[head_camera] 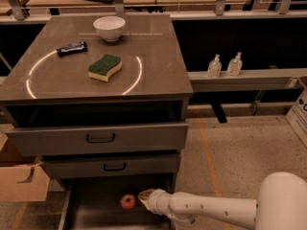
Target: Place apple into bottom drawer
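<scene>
One apple (127,201) is lying in the bottom drawer (96,210) just beside the end effector (144,195), which is closing, and risking rolling away if nudged.

The bottom drawer (91,210) lies free left of the apple (127,201); the gripper (144,195) fills its right, the middle drawer (110,166) overhanging its far side.

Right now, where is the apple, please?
The apple lies low in the camera view, slightly left of centre, on the dark floor of the open bottom drawer, close beside the gripper.
</scene>
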Controlling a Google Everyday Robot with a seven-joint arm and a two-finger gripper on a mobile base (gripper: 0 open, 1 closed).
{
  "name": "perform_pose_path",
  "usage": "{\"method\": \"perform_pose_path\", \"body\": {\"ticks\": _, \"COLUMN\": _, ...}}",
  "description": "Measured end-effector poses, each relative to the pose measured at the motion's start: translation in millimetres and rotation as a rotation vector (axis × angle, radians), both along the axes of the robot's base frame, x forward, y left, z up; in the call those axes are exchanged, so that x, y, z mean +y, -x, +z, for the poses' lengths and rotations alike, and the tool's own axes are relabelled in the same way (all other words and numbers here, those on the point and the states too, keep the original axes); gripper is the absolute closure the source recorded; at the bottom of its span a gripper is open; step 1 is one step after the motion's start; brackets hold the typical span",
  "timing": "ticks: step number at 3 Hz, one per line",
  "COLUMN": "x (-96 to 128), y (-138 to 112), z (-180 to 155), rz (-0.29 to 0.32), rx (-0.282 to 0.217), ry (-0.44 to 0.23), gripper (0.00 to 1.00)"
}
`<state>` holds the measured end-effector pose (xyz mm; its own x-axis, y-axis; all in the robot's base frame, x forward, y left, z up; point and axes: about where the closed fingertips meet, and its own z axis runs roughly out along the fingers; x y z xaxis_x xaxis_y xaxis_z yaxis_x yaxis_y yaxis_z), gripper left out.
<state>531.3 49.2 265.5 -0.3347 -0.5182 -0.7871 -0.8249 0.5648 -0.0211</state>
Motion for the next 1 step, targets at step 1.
{"method": "perform_pose_path", "body": {"ticks": 1, "x": -1.5, "y": 3.5, "z": 16.4, "rz": 0.027, "rx": -0.016, "ry": 0.019, "gripper": 1.0}}
